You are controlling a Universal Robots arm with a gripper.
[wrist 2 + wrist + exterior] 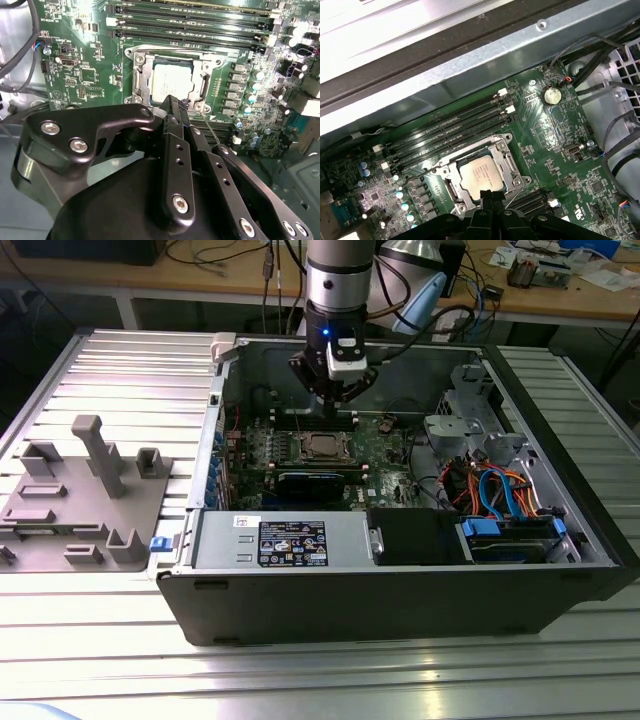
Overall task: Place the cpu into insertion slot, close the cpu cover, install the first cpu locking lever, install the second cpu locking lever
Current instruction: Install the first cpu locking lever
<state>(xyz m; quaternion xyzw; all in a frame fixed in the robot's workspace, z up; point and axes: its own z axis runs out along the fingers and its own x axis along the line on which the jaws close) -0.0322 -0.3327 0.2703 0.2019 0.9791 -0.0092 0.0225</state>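
The cpu point(172, 82) lies flat in the insertion slot point(136, 60) on the green motherboard, its silver face up. The cpu cover point(141, 82) is down around it as a metal frame. The same chip appears in the first wrist view as the cpu point(480, 174) framed by the cover point(451, 189), and in the exterior view as the cpu point(322, 445). My gripper point(176, 103) hangs above the socket, fingers shut together with nothing between them. A thin wire lever point(209, 134) runs out from the socket under the fingers. In the exterior view the gripper point(335, 392) is inside the open case.
The black computer case point(400, 600) stands open on a ribbed metal table. Memory slots point(450, 132) run along one side of the socket, and a silver-grey power supply point(290, 540) and coloured cables point(500, 490) fill the case's front. A grey fixture point(85, 490) sits at the exterior view's left.
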